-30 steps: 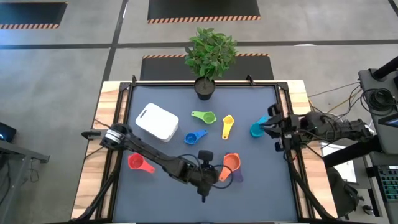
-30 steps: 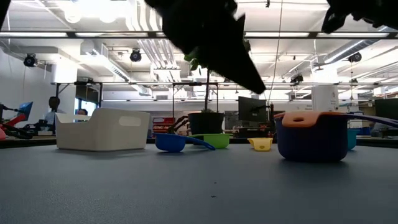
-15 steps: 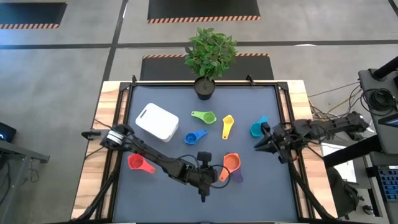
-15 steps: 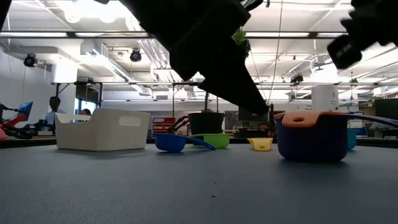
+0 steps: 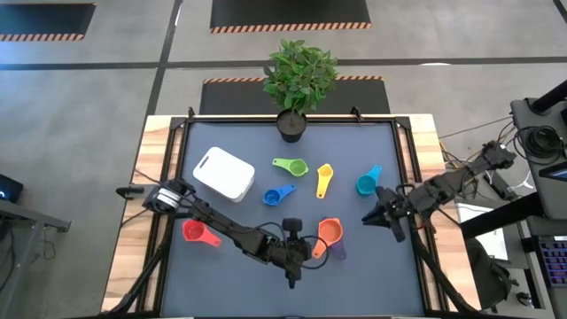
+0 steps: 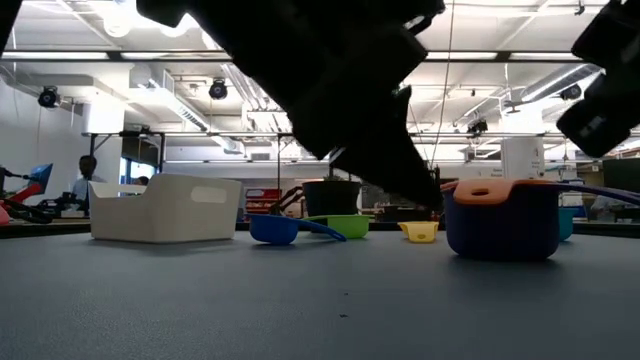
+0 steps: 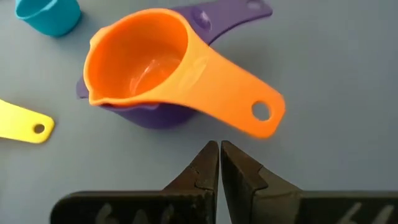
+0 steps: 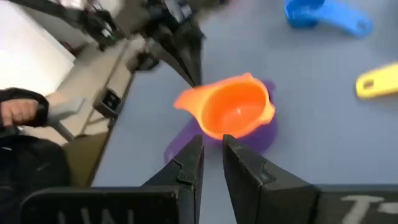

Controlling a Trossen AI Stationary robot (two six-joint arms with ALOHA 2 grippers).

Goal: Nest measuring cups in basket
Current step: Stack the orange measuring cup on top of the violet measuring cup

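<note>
From above, the left gripper (image 5: 304, 249) lies low over the worktop (image 5: 248, 275), just left of the orange cup (image 5: 329, 231), which sits nested in the purple cup (image 5: 339, 252). The right gripper (image 5: 376, 218) reaches in from the orange cup's right. The white basket (image 5: 224, 173) sits well to the upper left of it.

At worktop level, the orange cup (image 6: 497, 191) rests inside the purple cup (image 6: 502, 232).

The left wrist view shows jaws together, empty, beside the orange cup's handle (image 7: 252, 111).

The right wrist view shows jaws slightly apart, empty, pointing at the orange cup (image 8: 233, 111).
</note>
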